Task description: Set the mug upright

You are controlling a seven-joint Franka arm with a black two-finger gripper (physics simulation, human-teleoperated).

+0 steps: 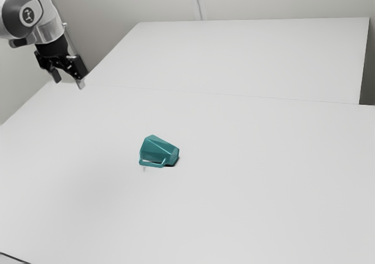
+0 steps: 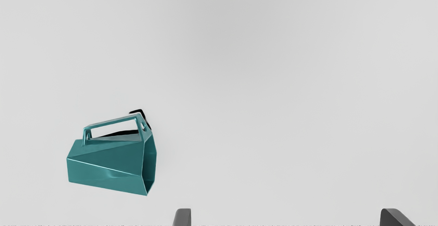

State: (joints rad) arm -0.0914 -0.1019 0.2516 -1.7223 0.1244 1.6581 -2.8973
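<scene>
Mug on its side, well apart from the open tool.

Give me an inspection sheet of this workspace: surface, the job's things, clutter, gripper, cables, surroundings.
Surface: pale table, a thin line running across its far part.
Job's things: teal mug, lying on its side, not upright; its wide, open end points toward the exterior view's left.
Clutter: nothing seen.
Gripper: the gripper is raised above the table, away from the mug, fingers wide apart with nothing between them.
Cables: none identified; a thin dark line crosses the exterior view's lower left corner, cable or edge, cannot tell.
Surroundings: plain pale wall behind.
</scene>
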